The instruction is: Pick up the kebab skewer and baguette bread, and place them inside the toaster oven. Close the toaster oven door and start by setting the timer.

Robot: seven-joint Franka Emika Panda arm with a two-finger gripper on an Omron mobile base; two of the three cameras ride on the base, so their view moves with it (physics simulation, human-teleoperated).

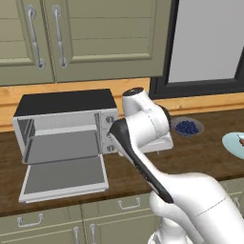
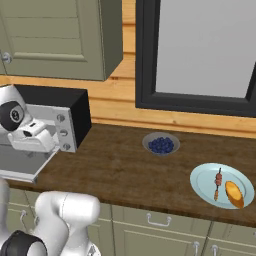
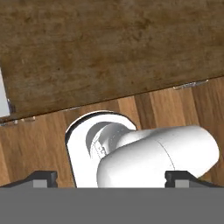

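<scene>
The toaster oven sits at the left end of the wooden bench, under the green wall cupboards. The toaster oven door is dropped flat open toward the front, and the cavity behind it holds a grey tray with no food on it. Its knobs run down the right side of the front face, partly hidden behind the arm in the left base view.

Far along the bench to the right lies a pale blue plate. On it rests the kebab skewer, a thin stick with reddish chunks, and just beside it on the right the baguette bread, golden and stubby. They lie close together; I cannot tell whether they touch. A small bowl of blueberries stands between the oven and the plate, nearer the back wall.

The claw hangs by the oven's right side, high over the front edge of the bench and pointing down, well apart from the plate and both foods. In the hand view its two dark fingertips stand far apart at the bottom corners, so it is spread wide with nothing between them; below lie the bench top and the plank floor.
</scene>
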